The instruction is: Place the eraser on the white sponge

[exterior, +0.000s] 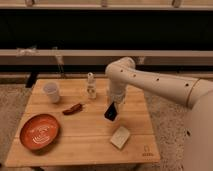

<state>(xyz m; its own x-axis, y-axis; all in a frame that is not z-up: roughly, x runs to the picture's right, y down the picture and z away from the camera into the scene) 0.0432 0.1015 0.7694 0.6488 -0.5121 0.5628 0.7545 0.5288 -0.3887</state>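
Observation:
The black eraser [111,112] hangs tilted in my gripper [113,106], a little above the middle of the wooden table [80,137]. The gripper is shut on it. The white sponge [120,136] lies flat on the table just below and to the right of the eraser, near the front edge. My white arm [150,82] reaches in from the right.
A dark red chili-shaped thing [73,108] lies left of the eraser. A white cup [52,92] stands at the back left, a small white bottle [91,86] at the back middle. An orange plate [39,131] sits at the front left.

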